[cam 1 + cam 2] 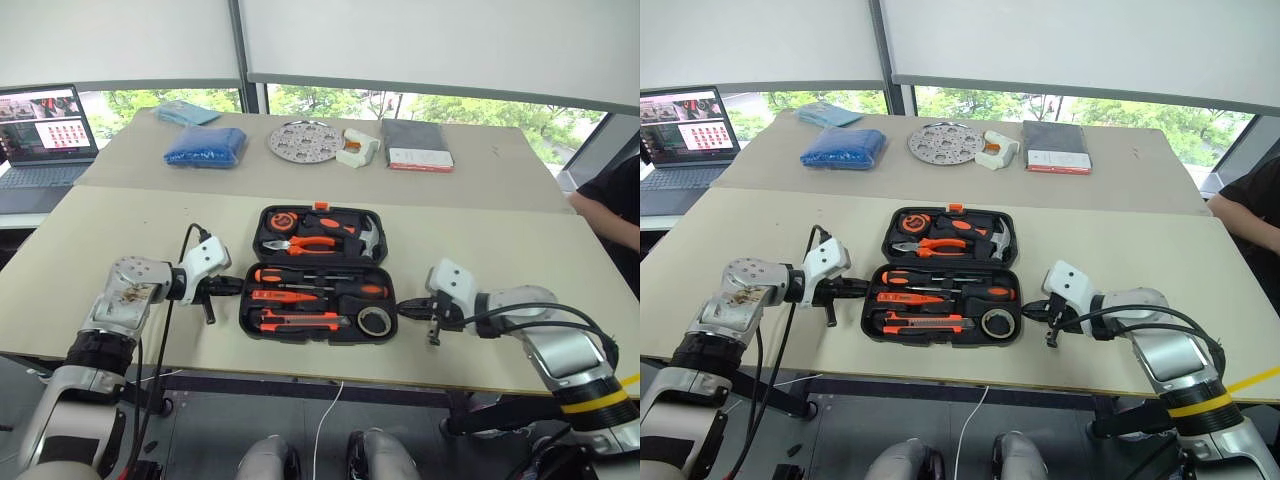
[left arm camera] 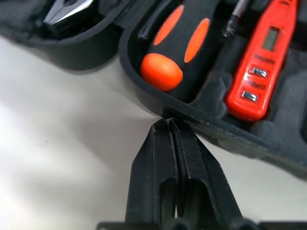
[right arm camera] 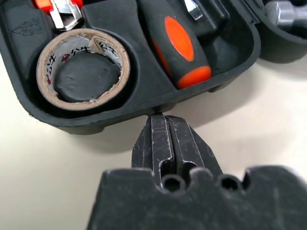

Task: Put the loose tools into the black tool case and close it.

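left eye view, black tool case [image 1: 318, 275] open, tools inside

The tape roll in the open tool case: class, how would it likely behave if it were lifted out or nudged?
The tape roll is a thin ring around a hollow cardboard core, so it is probably light. Lying flat in its moulded recess of the tool case, it should stay put when nudged. Stood on edge outside, its round shape would likely let it roll.
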You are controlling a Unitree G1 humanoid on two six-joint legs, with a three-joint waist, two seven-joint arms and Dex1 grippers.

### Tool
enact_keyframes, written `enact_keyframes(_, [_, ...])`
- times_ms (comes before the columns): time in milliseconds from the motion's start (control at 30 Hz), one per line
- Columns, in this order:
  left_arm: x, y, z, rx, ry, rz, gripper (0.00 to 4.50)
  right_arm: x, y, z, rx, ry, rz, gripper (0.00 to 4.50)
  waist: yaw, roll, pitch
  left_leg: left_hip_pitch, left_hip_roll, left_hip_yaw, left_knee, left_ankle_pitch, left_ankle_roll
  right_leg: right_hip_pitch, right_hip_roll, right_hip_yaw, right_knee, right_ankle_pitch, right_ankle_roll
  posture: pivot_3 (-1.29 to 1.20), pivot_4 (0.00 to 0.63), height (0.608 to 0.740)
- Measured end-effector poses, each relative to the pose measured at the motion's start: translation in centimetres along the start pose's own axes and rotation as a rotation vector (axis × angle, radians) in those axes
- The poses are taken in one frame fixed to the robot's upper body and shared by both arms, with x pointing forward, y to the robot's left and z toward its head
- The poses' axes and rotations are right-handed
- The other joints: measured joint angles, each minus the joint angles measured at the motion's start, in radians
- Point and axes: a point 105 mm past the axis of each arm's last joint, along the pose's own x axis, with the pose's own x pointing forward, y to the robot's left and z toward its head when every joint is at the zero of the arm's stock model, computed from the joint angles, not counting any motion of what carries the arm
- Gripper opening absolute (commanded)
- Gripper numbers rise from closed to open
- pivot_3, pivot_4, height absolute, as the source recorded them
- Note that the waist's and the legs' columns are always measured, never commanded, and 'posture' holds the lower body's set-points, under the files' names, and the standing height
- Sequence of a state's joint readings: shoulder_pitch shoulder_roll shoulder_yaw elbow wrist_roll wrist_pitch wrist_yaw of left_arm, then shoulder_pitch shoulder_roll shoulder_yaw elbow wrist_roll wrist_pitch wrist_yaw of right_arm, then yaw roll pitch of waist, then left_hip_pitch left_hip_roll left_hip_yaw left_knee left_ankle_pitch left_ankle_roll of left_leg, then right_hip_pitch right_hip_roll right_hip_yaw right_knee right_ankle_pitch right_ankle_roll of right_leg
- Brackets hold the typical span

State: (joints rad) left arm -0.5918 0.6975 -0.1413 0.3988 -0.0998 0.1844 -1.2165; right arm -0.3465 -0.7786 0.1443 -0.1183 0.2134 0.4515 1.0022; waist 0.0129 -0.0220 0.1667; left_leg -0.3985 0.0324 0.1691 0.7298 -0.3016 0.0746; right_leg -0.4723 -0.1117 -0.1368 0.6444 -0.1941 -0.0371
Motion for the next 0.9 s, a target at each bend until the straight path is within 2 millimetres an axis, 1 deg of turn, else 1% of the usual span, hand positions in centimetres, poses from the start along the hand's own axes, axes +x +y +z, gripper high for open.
enact_keyframes(167, [0.5,-1.5,0.3,0.042,0.0,-0.059,0.11,-1.2,0.3,-0.7,0.009,0.026,-0.022,0.0,0.002,0.0,0.0,0.0,0.0,-0.001,0.0,0.0,0.0,0.0,0.0,-0.001,0.0,0.0,0.0,0.0,0.15,0.718])
enact_keyframes(300, [1.1,-2.3,0.7,0.064,-0.006,-0.101,0.11,-2.0,1.4,-1.6,0.022,0.047,-0.014,0.0,0.008,0.0,0.0,0.0,0.0,-0.001,0.0,0.0,0.0,0.001,-0.001,-0.001,0.0,0.0,0.001,0.0,0.15,0.718])
enact_keyframes(500, [1.2,-2.4,0.8,0.141,0.009,-0.112,0.11,-2.6,2.4,-0.9,0.025,0.04,-0.014,0.0,0.009,0.0,0.0,0.001,0.0,-0.001,0.0,0.0,0.0,0.002,-0.001,-0.001,0.0,0.0,0.001,0.0,0.15,0.718])
enact_keyframes(633, [1.2,-2.3,0.7,0.167,0.016,-0.12,0.11,-2.4,3.1,-0.7,0.032,0.032,0.004,0.0,0.008,0.0,0.0,0.002,0.001,-0.001,0.0,0.0,0.0,0.003,-0.001,-0.001,0.0,0.0,0.001,0.0,0.15,0.718])
enact_keyframes(800, [0.3,-1.8,0.1,0.194,0.03,-0.112,0.11,-2.6,3.9,-1.4,0.024,0.05,0.033,0.0,0.006,0.0,-0.001,0.004,0.001,-0.002,0.0,0.0,0.0,0.004,-0.001,0.0,0.0,0.0,0.0,0.0,0.15,0.718])
enact_keyframes(900, [-0.2,-1.6,-0.4,0.193,0.047,-0.117,0.11,-3.0,3.0,-2.3,0.006,0.085,0.014,0.0,-0.004,0.0,-0.001,0.011,0.002,-0.002,0.0,0.0,0.0,0.01,-0.001,0.001,-0.001,-0.001,0.001,0.0,0.15,0.718])
